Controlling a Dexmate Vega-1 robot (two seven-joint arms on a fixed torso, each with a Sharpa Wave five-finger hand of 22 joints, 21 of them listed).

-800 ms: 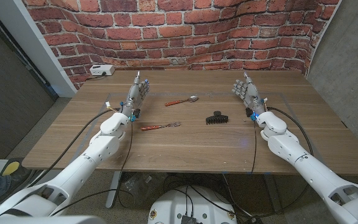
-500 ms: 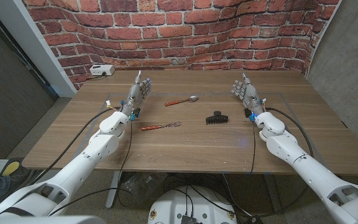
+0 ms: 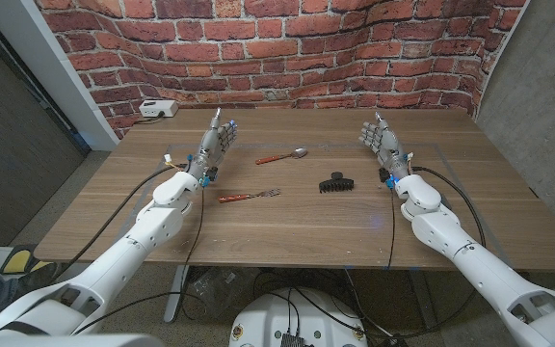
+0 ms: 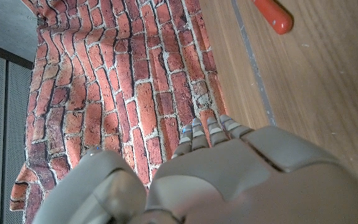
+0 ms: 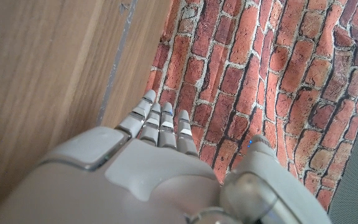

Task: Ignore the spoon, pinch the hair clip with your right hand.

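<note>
A brick wall [image 3: 287, 48] stands behind the wooden table [image 3: 287, 226]. The black hair clip [image 3: 334, 182] lies near the right hand [image 3: 381, 145], which holds nothing, its fingers straight and close together. The left hand [image 3: 214, 145] waits the same way, since the spoon [image 3: 282, 156] is not wanted.

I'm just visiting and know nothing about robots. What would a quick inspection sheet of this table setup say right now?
Surface: wooden table, bare wood across the near half.
Job's things: black hair clip lies right of centre, touched by nothing; right hand stands apart from it, to its right and a little farther back.
Clutter: spoon with a red handle behind the clip; fork with a red handle to the left.
Hands: left hand and right hand both raised, fingers close together, holding nothing.
Cables: black cables run along both arms; more hang under the table's front edge.
Surroundings: brick wall behind; white box at the table's back left corner.
</note>
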